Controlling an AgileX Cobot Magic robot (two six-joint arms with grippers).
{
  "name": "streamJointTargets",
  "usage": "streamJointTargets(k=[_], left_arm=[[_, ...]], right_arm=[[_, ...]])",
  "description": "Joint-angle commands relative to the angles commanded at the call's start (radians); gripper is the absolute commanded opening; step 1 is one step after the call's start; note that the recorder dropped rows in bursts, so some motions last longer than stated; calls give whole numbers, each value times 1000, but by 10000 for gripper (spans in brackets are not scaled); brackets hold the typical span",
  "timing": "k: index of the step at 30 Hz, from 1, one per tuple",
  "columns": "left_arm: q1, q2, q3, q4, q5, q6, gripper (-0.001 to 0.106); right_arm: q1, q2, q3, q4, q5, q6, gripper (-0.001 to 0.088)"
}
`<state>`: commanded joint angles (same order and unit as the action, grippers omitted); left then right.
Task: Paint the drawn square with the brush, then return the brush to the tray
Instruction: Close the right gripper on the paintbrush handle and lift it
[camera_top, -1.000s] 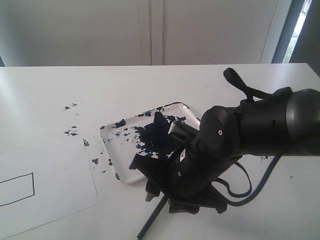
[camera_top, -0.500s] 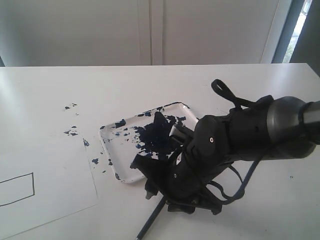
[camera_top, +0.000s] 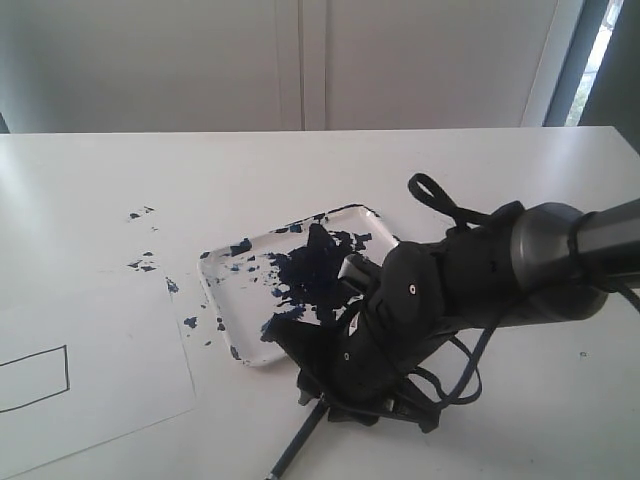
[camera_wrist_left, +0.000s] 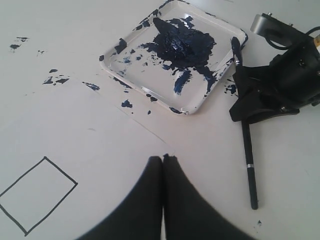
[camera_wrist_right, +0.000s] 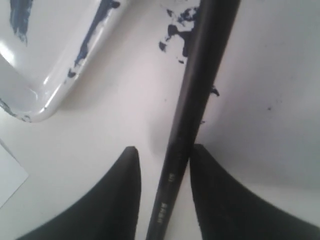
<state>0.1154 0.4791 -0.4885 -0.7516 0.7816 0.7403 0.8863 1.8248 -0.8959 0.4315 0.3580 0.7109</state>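
1. Exterior view: the white worktop (camera_top: 200, 180) carries the tray (camera_top: 222, 300) at its middle, blotched with dark blue-black paint.
2. The right arm reaches in from the right, and its claw (camera_top: 318, 392) hangs low over the worktop just past the tray's near right corner.
3. The brush (camera_top: 295, 445) lies flat on the worktop under that claw, and its handle runs out toward the near edge.
4. The drawn square (camera_top: 30, 378) sits far left and near on a sheet of paper (camera_top: 120, 360). The picture edge cuts it off, and its inside is plain white.
5. Dark paint specks (camera_top: 140, 213) dot the worktop left of the tray.
6. Left wrist view: the left claw (camera_wrist_left: 163, 160) has its two fingers pressed together with nothing between them, and it hangs above the paper.
7. The drawn square (camera_wrist_left: 37, 195) shows whole and unpainted, well apart from the tray (camera_wrist_left: 132, 67).
8. The brush (camera_wrist_left: 248, 165) lies beside the tray with its blackened tip at the tray's rim and a pale band on its handle. The right claw (camera_wrist_left: 260, 100) crouches over its middle.
9. Right wrist view: the right claw (camera_wrist_right: 165, 148) straddles the brush (camera_wrist_right: 200, 85) with its fingers (camera_wrist_right: 122, 195) parted.
10. One finger sits right at the handle, a sliver of worktop shows before the other, and the brush is not clamped.
11. A corner of the tray (camera_wrist_right: 45, 100) lies just beside it.
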Motion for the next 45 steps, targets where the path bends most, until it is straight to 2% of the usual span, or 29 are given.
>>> streamJointTargets(k=[6, 13, 20, 26, 32, 34, 39, 45], left_arm=[[0, 0, 0, 0, 0, 0, 0], [0, 0, 0, -2, 0, 0, 0], [0, 0, 0, -2, 0, 0, 0], [0, 0, 0, -2, 0, 0, 0], [0, 0, 0, -2, 0, 0, 0], [0, 0, 0, -2, 0, 0, 0], [0, 0, 0, -2, 5, 0, 0], [0, 0, 0, -2, 5, 0, 0]], right_arm=[[0, 2, 0, 2, 0, 0, 129], [2, 2, 0, 4, 4, 0, 1], [2, -3, 0, 4, 14, -2, 0], [2, -56, 0, 0, 7, -38, 0], [2, -108, 0, -83, 28, -38, 0], [0, -122, -11, -150, 67, -38, 0], [-2, -124, -82, -378, 274, -48, 0], [-20, -124, -216, -407, 468, -247, 0]])
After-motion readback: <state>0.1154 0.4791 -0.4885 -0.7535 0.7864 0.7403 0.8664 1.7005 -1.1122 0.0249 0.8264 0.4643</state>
